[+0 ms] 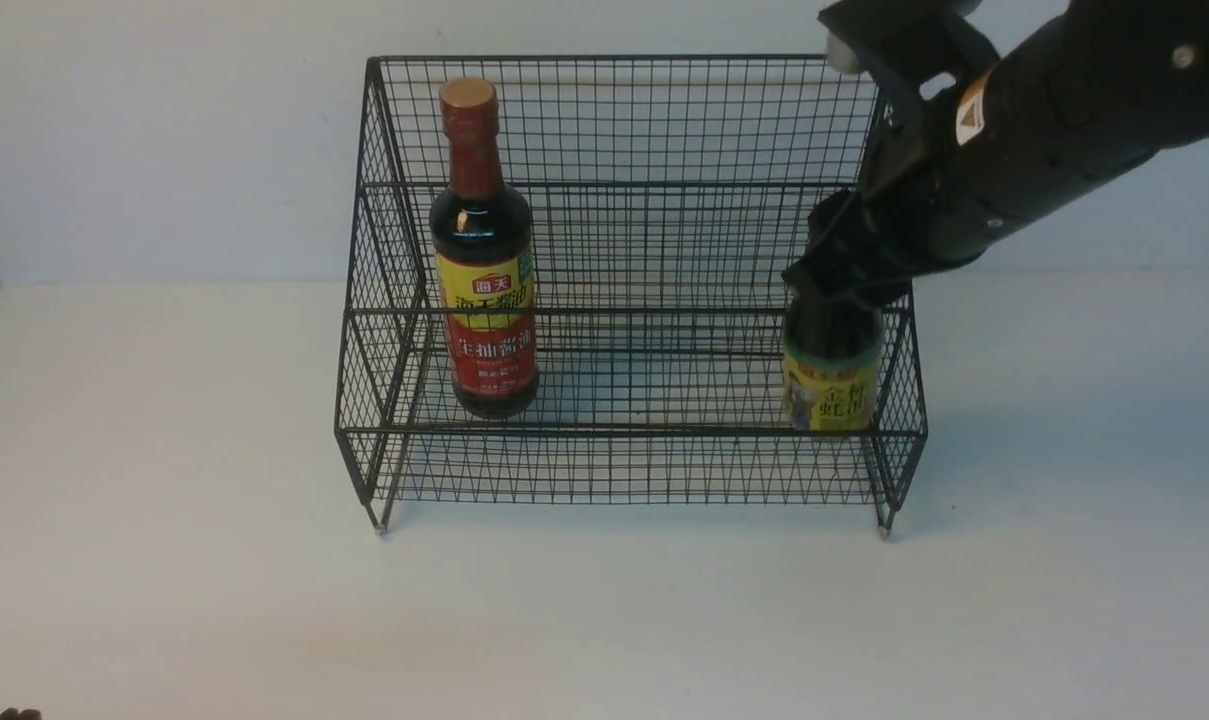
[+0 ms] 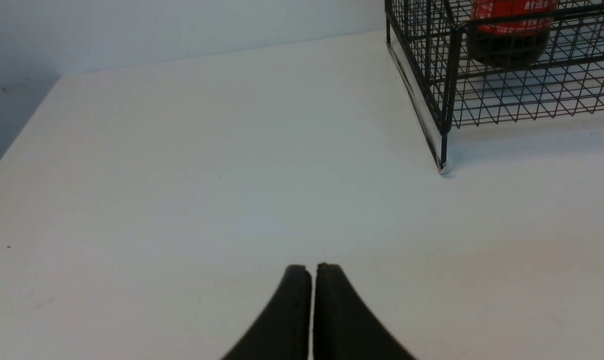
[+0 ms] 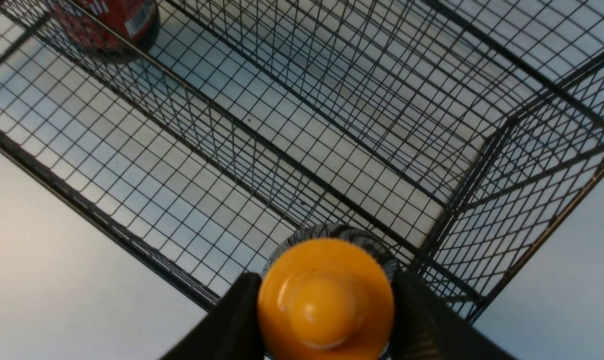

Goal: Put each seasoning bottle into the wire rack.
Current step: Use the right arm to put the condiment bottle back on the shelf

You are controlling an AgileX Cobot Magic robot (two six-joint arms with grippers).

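Note:
The black wire rack (image 1: 624, 120) stands mid-table. The tall seasoning bottle (image 1: 484, 260), brown-gold cap and yellow-red label, stands upright on the rack's lower tier at the left. The shorter bottle (image 1: 832, 385), yellow label, is upright in the lower tier's right front corner. My right gripper (image 1: 844, 290) comes down over it from above. In the right wrist view its fingers (image 3: 242, 310) press both sides of the orange cap (image 3: 325, 295). My left gripper (image 2: 311, 267) is shut and empty, low over bare table left of the rack (image 2: 444, 100).
The rack's right side wall (image 3: 521, 190) and front rail (image 3: 97, 215) run close beside the held bottle. The tall bottle's base (image 2: 511, 45) shows through the mesh near the rack's left front foot (image 2: 442, 167). A white wall backs the table.

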